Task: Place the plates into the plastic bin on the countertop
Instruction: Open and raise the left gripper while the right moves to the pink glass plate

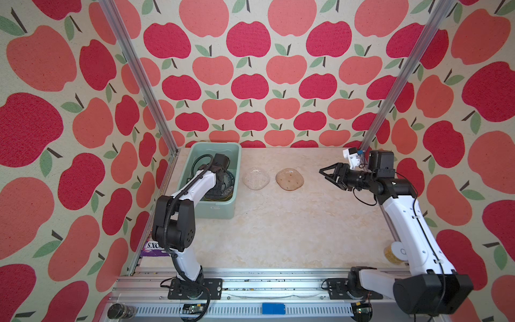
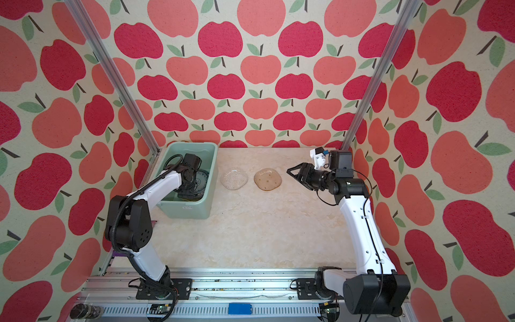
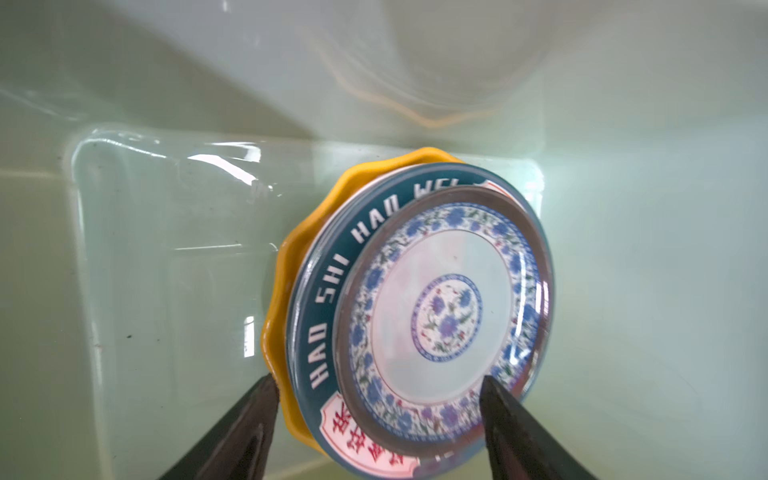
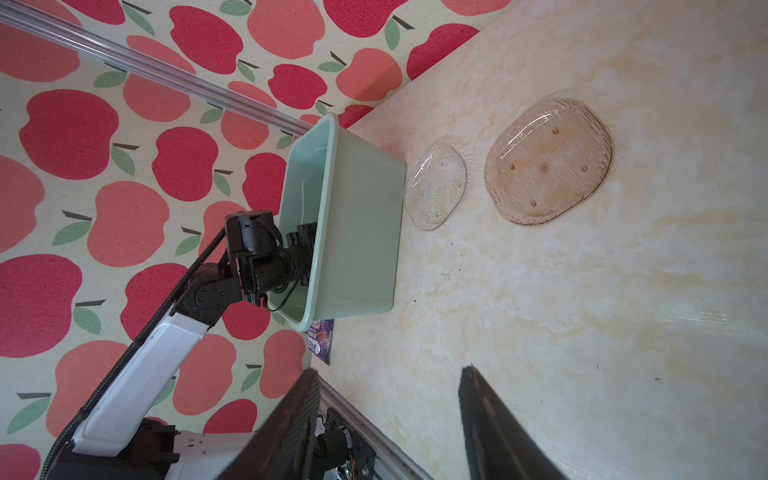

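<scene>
- Left gripper point(image 3: 378, 378) found spread wide over grey-blue patterned round plate point(image 3: 440, 320), stacked in pale mint-green rectangular plastic bin point(image 3: 145, 270).
- Right gripper point(image 4: 390, 369) found parted, empty.

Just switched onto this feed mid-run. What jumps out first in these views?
The loud red-and-pink apple walls dominate every side. Next, the left gripper, jaws apart, reaches down into the plastic bin at the back left of the countertop, just above the grey-blue patterned plate, topmost of those inside. Beside the bin lie the clear glass plate and amber glass plate, with the right gripper open and empty to their right.
</scene>
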`<state>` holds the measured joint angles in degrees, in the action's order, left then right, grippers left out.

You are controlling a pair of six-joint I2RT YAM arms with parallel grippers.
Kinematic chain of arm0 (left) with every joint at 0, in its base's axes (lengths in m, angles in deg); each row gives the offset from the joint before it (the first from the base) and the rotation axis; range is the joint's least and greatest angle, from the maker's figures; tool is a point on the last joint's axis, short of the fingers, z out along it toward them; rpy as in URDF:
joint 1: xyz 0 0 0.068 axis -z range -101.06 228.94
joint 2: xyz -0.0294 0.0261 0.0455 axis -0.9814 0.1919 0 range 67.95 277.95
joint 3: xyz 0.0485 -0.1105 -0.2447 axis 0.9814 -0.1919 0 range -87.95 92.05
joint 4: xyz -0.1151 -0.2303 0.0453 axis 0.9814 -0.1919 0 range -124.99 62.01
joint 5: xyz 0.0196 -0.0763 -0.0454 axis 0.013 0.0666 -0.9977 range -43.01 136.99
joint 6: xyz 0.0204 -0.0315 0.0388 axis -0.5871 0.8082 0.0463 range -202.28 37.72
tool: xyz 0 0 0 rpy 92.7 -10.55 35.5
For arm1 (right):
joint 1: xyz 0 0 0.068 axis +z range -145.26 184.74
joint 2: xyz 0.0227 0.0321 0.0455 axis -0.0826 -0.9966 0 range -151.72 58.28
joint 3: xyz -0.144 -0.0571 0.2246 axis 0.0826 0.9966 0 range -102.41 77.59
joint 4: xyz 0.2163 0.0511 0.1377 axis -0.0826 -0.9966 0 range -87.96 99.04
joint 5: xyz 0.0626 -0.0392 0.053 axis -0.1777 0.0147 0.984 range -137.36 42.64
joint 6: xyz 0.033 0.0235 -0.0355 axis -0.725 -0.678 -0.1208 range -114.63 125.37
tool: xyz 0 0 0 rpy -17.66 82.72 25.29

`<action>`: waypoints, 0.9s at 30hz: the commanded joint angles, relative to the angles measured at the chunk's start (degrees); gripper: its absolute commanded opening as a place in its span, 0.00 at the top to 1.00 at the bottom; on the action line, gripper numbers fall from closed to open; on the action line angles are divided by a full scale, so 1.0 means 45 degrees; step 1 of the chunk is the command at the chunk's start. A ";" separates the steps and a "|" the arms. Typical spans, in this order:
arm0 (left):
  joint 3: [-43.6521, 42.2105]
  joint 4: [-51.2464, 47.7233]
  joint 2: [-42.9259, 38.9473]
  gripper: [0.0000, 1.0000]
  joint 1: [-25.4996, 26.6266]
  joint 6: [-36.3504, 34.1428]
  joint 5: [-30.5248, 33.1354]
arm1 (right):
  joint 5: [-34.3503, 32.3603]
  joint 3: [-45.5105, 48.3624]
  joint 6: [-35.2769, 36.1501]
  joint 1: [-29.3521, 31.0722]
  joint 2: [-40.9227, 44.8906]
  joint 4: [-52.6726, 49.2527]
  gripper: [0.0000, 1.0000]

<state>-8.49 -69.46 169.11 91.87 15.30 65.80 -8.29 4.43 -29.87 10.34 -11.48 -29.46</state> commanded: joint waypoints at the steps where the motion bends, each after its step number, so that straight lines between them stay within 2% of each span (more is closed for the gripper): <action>1: 0.0701 -0.1078 -0.0794 0.14 -0.0216 -0.1335 -0.0301 | -0.1276 -0.0406 0.0511 0.0024 -0.0185 -0.1847 0.42; 5: 0.0530 -0.0528 -0.1674 0.12 -0.0537 -0.2207 -0.0764 | -0.2190 -0.0579 0.0708 0.0118 -0.0634 -0.2910 0.40; 9: 0.1317 -0.0605 -0.2122 0.12 -0.0569 -0.4520 -0.1324 | -0.2896 -0.0513 0.0554 0.0542 -0.1003 -0.2806 0.34; 13: 0.2144 -0.0512 -0.2402 0.12 -0.0258 -0.8677 -0.1943 | -0.3616 -0.0814 0.0193 0.1236 -0.1837 -0.2364 0.32; 18: 0.1309 0.1402 -0.3497 0.12 0.0743 -1.4989 -0.2993 | -0.4822 -0.1163 -0.0198 0.1961 -0.3146 -0.1761 0.31; 21: 0.0595 0.2113 -0.4158 0.12 0.1498 -1.8051 -0.3902 | -0.5131 -0.1144 -0.0383 0.2128 -0.3944 -0.1328 0.31; 24: 0.0312 0.2034 -0.4375 0.11 0.2301 -2.0401 -0.4719 | -0.5275 -0.1316 -0.0316 0.2264 -0.4908 -0.0998 0.32; 27: 0.0229 0.1850 -0.4288 0.09 0.3112 -2.2073 -0.5296 | -0.5453 -0.1841 -0.0083 0.2309 -0.6058 -0.1032 0.32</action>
<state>-6.24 -61.61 149.46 103.76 -68.78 46.96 -30.39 -0.93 -30.31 20.22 -35.41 -35.25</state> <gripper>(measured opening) 0.908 0.679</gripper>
